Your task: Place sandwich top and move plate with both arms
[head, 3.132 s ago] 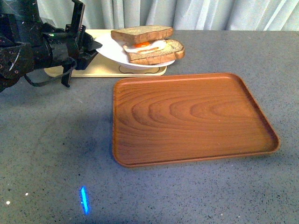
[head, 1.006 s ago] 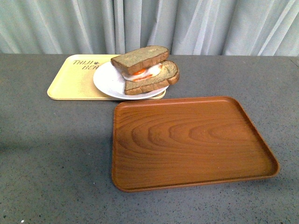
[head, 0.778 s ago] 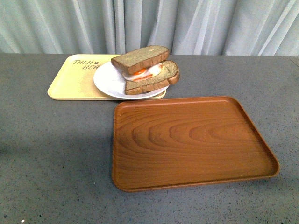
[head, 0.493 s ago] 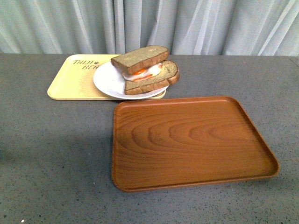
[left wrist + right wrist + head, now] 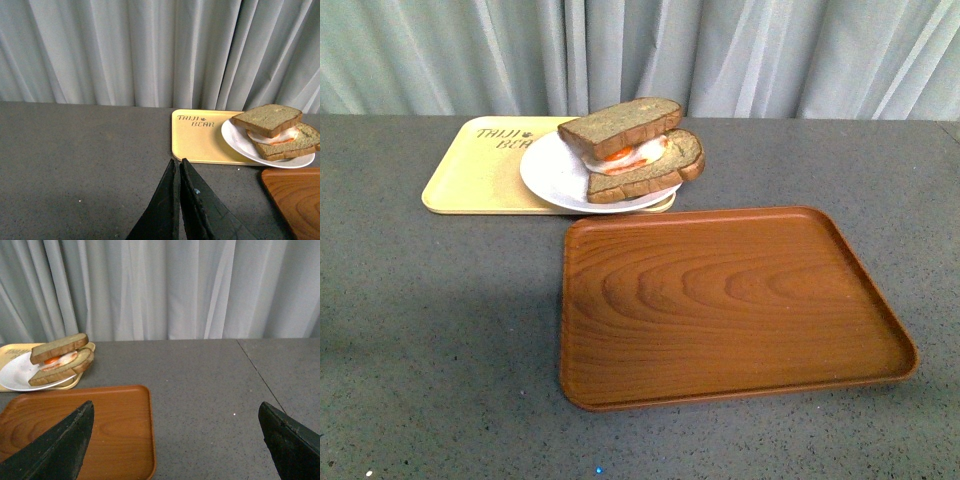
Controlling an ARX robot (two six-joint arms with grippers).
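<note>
Because the sandwich top (image 5: 620, 125) already sits tilted on the egg slice (image 5: 645, 168), on the plate (image 5: 552, 172) that overhangs the yellow tray (image 5: 470, 175) near the worktop's far edge, placing looks done and the two-arm move remains. The left gripper (image 5: 178, 167) has its fingers pressed together on nothing, while the right gripper (image 5: 175, 412) stands spread wide, both well back from the plate. A likely failure, in my judgement, is uneven lifting, tipping the plate so the slanted top slides off.
</note>
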